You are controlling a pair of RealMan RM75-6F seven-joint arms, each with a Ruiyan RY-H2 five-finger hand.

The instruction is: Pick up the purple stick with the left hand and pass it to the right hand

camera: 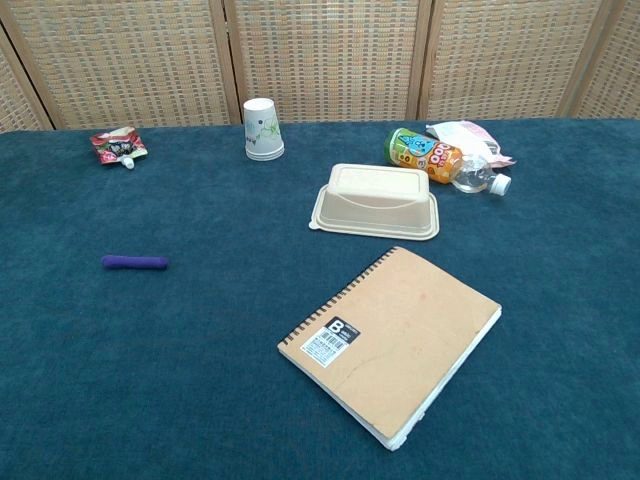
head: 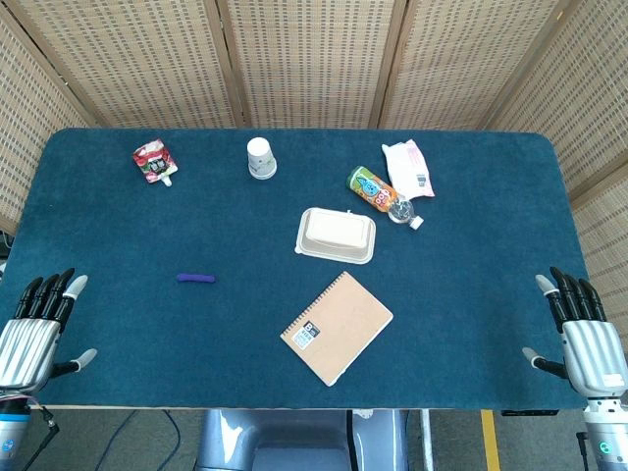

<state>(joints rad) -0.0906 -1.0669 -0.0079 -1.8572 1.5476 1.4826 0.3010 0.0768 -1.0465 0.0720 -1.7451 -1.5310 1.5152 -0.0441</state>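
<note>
At the near edge of the dark blue surface (head: 471, 334) we see both hands from the head view only; the left hand (head: 34, 334) sits at the near left corner, fingers spread apart and pointing away from us, holding nothing; the right hand (head: 589, 339) sits at the near right corner, likewise spread and empty.

Nearest among the objects is a tan spiral-bound notebook (camera: 395, 340), lying flat and turned at an angle, with a barcode label at one corner; it lies near the middle of the surface, a little toward the right.

The purple stick (camera: 134, 262) lies flat on the left half of the surface, lengthwise left to right, well apart from the left hand and from the notebook; nothing touches it.

Beyond the notebook sits a closed beige takeaway box (camera: 377, 200); farther back and to the right a plastic drink bottle (camera: 440, 160) with an orange and green label lies on its side, just beside a pink and white packet (head: 409, 167).

Along the far side stands a white paper cup (camera: 263, 130), upside down; at the far left lies a red pouch (camera: 118, 147) with a white spout; behind the surface rise woven screen panels (camera: 330, 55).
</note>
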